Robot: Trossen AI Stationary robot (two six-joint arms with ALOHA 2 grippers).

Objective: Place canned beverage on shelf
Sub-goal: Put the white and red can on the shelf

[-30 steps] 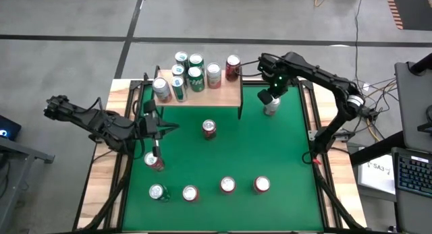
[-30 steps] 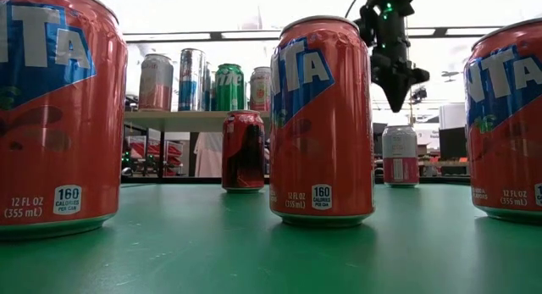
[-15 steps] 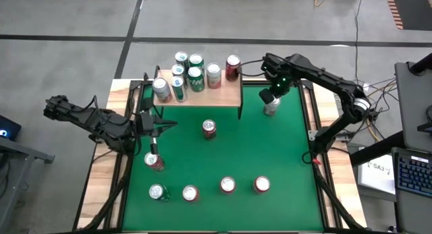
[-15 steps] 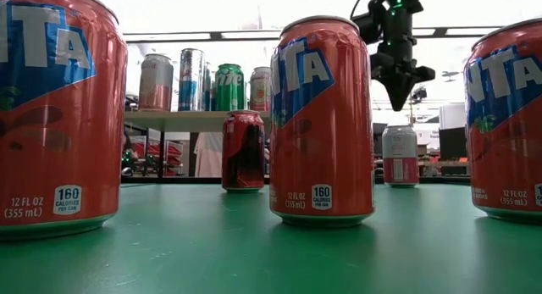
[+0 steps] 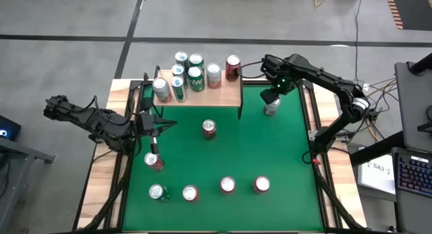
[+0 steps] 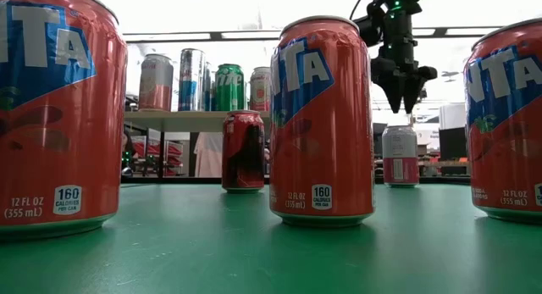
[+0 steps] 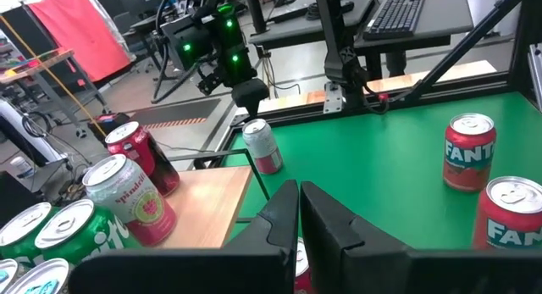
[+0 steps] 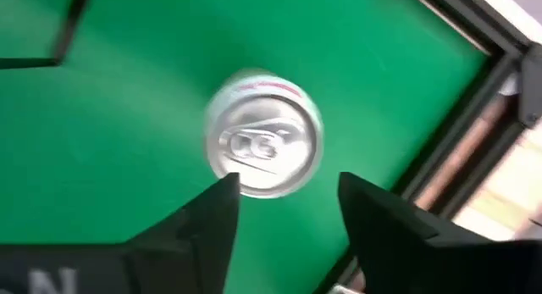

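The right gripper (image 6: pixel 404 97) hangs right above a round silver and pink can (image 5: pixel 271 107), fingers about half open, not touching it. That can stands on the flat green bench (image 5: pixel 283 153), near its 1 o'clock corner, just beside the shelf (image 5: pixel 226 94). The shelf is a small light wood board on thin black legs, at 12 o'clock, with shiny green, silver and red cans on top. The left gripper (image 7: pixel 300 196) waits at 9 o'clock, fingers almost together, holding nothing.

right tool (image 6: pixel 404 97) hovers, seemingly parted, above can (image 6: pixel 400 155).
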